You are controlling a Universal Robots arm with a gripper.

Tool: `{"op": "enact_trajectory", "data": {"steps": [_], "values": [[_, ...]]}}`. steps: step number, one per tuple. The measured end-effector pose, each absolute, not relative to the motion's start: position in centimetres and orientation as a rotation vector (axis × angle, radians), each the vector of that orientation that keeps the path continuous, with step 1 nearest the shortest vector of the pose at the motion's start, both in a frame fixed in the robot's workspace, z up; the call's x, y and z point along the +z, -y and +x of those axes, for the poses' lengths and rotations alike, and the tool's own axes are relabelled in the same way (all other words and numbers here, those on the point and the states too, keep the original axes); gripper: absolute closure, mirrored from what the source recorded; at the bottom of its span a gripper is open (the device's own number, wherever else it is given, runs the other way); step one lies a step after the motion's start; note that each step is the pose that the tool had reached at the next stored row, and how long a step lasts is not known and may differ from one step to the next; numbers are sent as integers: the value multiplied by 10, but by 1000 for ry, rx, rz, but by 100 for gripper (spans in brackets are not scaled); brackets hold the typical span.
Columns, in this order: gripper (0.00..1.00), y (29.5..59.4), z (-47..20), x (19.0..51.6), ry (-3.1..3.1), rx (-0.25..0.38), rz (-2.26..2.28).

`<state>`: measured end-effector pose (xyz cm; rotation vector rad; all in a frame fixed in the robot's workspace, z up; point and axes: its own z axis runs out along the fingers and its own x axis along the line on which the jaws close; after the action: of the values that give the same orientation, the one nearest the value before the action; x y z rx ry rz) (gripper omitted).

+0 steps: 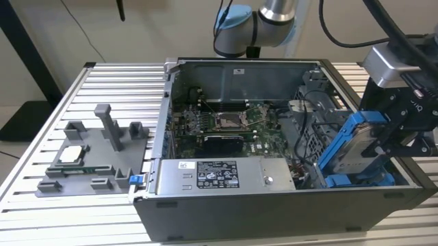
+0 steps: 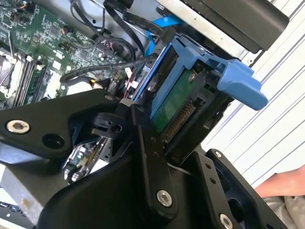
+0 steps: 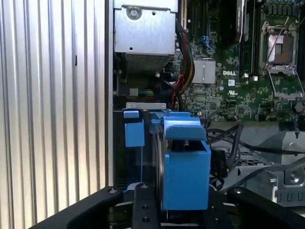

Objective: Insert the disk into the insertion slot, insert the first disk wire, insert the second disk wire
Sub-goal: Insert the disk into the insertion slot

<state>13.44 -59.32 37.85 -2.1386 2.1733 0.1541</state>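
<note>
Black gripper point(image 2: 176, 148), fingers closed on the silver disk in a blue plastic caddy point(image 1: 350, 138), holds it tilted over the open grey computer case point(image 1: 274, 215).

A ribbed aluminium table point(image 1: 61, 225) spreads below the fingers point(image 2: 151, 157) — well beyond them stand a plain pale wall point(image 1: 157, 31) and a leaning black post point(image 1: 27, 51).

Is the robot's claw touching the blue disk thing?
Touching. In the second wrist view the gripper clamps the blue-framed disk from both sides, with no gap showing between them.
</note>
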Motion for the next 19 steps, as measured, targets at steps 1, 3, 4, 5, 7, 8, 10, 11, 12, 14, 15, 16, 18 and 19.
{"op": "enact_trajectory", "data": {"steps": [1, 3, 4, 5, 7, 8, 10, 11, 12, 14, 15, 16, 18, 19], "values": [[100, 593, 134, 377, -2173, 154, -2139], [100, 593, 135, 373, -2173, 155, -2138], [100, 593, 135, 371, -2172, 156, -2138], [100, 593, 135, 370, -2172, 157, -2137], [100, 593, 135, 367, -2171, 158, -2137], [100, 593, 135, 367, -2171, 158, -2137], [100, 593, 135, 366, -2171, 159, -2136], [100, 593, 135, 366, -2171, 159, -2136], [100, 593, 135, 366, -2170, 159, -2136], [100, 593, 135, 365, -2170, 160, -2136], [100, 593, 135, 364, -2168, 163, -2135], [0, 593, 135, 364, -2169, 161, -2135], [0, 593, 135, 365, -2170, 160, -2136], [0, 593, 135, 366, -2171, 161, -2137]]}}
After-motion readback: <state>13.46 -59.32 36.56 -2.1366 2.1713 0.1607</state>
